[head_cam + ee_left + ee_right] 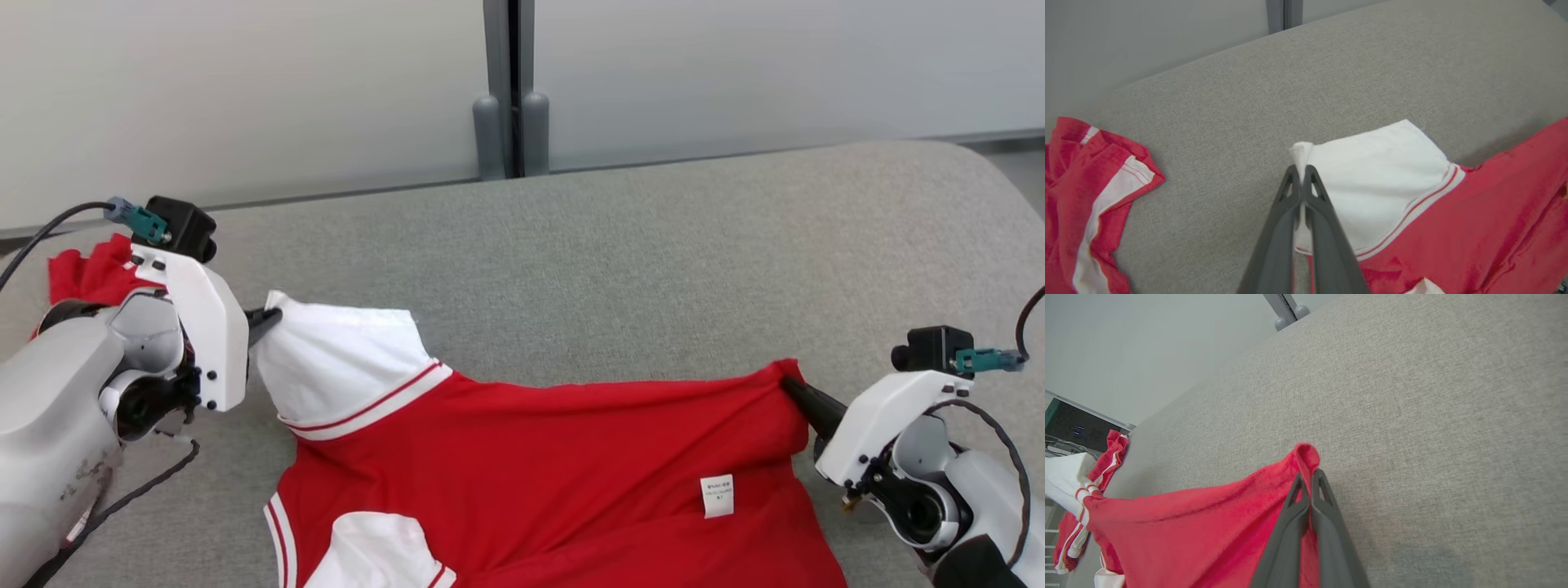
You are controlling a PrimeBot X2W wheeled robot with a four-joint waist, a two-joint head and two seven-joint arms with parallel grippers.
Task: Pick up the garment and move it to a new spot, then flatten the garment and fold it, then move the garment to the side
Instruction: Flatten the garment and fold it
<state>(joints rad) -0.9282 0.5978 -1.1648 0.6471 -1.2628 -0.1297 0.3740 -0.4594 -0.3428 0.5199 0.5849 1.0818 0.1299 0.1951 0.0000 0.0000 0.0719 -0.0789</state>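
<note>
Your left end effector (273,317) clamps the white sleeve (343,359) of the red-and-white fabric garment (531,457); your right end effector (788,386) clamps its red corner.

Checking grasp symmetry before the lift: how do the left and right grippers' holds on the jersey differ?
The left gripper pinches a tip of the white sleeve; the right gripper pinches a red corner of the body. In the head view the left pinch sits higher in the picture than the right one. Shared: both are shut on the jersey, its upper edge spanning between them.
</note>
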